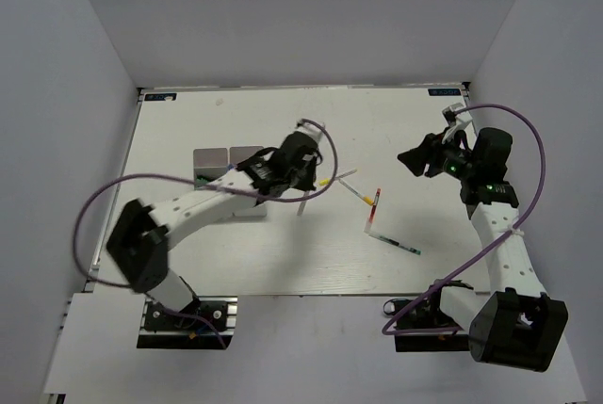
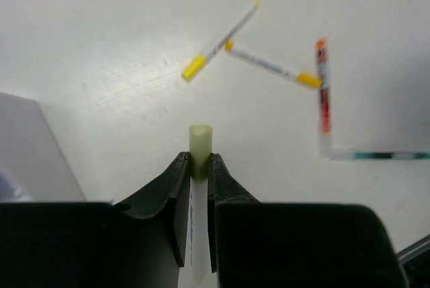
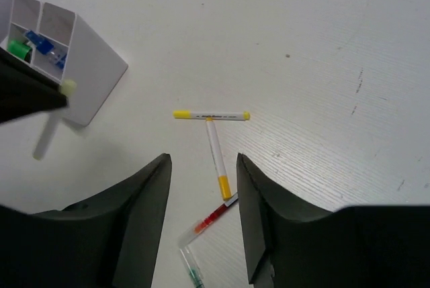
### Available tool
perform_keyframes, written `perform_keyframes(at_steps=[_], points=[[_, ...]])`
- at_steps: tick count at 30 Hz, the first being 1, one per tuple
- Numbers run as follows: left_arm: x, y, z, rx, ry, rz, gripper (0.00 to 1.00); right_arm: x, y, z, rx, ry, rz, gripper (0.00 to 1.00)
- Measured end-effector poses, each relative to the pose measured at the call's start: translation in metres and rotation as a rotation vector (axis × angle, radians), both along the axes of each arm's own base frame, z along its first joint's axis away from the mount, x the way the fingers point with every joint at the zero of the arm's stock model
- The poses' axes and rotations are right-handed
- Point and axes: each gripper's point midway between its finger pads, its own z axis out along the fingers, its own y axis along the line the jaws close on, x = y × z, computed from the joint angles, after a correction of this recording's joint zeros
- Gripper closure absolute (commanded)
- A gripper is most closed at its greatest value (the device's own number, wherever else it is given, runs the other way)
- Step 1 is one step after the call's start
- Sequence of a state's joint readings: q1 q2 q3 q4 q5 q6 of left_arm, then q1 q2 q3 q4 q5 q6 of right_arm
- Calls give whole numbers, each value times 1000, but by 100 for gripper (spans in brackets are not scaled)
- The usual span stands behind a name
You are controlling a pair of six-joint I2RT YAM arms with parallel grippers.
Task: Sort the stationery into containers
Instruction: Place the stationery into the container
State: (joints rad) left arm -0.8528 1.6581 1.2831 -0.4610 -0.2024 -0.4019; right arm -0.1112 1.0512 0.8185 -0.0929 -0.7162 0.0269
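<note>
Nearest the arm bases, a green-tipped pen [image 1: 400,244] lay flat on the white surface [image 1: 283,263]. A red pen [image 1: 374,211] lay just beyond it, their ends almost meeting. A little farther on, two yellow-capped pens [image 1: 337,178] made a rough T, one butting into the other's barrel.

Level with these, the left tool [image 2: 200,167] was clamped shut on a thin white pen [image 2: 199,187]. It held the pen by the lower part of the pale yellow-green cap [image 2: 201,139], the rest of which stood out past the fingertips. The pen hung tilted beside the near right corner of the tray [image 1: 229,156]. Whether its lower end was clear of the surface I could not tell.

The tray's compartments showed in the right wrist view, and one held a green-capped item [image 3: 20,50] and a blue-capped one [image 3: 40,43]. Over to the right the right tool [image 3: 201,214] hovered with its jaws well apart and empty, above the loose pens.

Judging by looks, these pens are light, stiff and smooth — easy to lift, but inclined to roll or swivel in a pinch. A hold near the middle of the barrel would probably keep one level, while a hold on the cap, as here, lets it hang for dropping end-first into a compartment — far wider than the pen.
</note>
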Motion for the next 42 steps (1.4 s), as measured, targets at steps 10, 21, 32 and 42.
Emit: perform_keyframes(at_steps=[10, 21, 32, 42], points=[[8, 140, 120, -210, -472, 539, 100, -15, 13, 0, 26, -16, 92, 100], [-6, 257, 112, -142, -713, 1047, 100, -26, 19, -1, 41, -33, 134, 98], [1, 283, 80, -24, -763, 1205, 100, -29, 21, 0, 45, -43, 151, 90], [9, 292, 61, 24, -773, 1268, 100, -29, 22, 0, 47, -44, 155, 85]])
